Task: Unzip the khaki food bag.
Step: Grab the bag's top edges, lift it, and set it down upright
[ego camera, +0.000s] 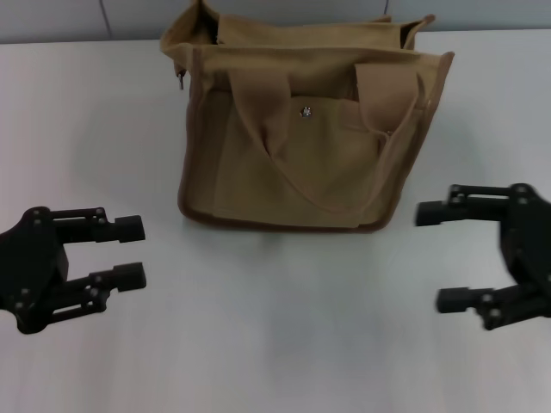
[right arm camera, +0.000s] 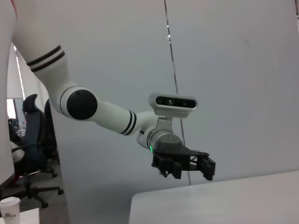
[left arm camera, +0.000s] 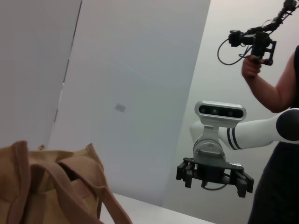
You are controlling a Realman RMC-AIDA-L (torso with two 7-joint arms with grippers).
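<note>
Khaki food bag (ego camera: 301,163) on white table (ego camera: 275,344)

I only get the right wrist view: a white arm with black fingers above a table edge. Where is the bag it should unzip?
Observer: The khaki food bag stands on the table, between the two arms and farther from the robot than both.
Operator: Is anything touching it?
Observer: No. The left gripper and the right gripper both sit apart from it, nearer the robot, with the left fingers only slightly open and the right fingers wide open.
Operator: Where is the thing you pull to open it?
Observer: A small metal zipper pull hangs at the bag's top corner on the robot's left.
</note>
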